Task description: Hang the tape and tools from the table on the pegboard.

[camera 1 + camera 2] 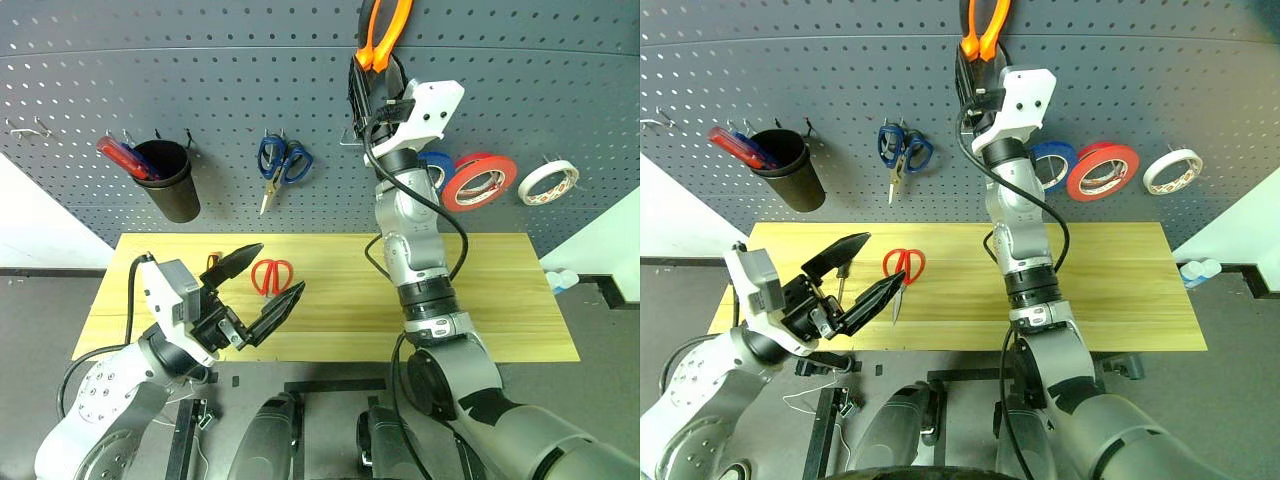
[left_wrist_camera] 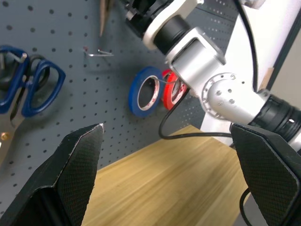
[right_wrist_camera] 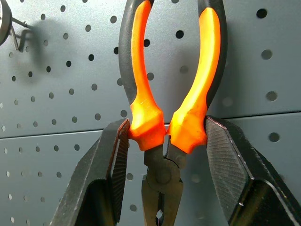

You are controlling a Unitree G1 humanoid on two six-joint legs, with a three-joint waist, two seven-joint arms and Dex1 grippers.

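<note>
My right gripper [image 1: 368, 88] is raised against the dark grey pegboard [image 1: 200, 80], shut on the pliers [image 3: 164, 127] just below their orange-and-black handles [image 1: 383, 35], which point upward. The red tape [image 1: 480, 182] hangs on the pegboard to the right of that arm. Red-handled scissors [image 1: 272, 275] lie on the light wooden table [image 1: 500, 300]. A screwdriver [image 1: 840, 288] lies beside them, partly hidden by my left gripper. My left gripper [image 1: 279, 267] hovers open over the table's front left, holding nothing.
On the pegboard hang blue-handled scissors [image 1: 283, 162], a blue tape roll [image 2: 146, 90], a white tape roll [image 1: 548, 182] and a black cup [image 1: 170, 180] holding red-handled items. A bare metal hook [image 2: 99, 52] sticks out near the raised arm.
</note>
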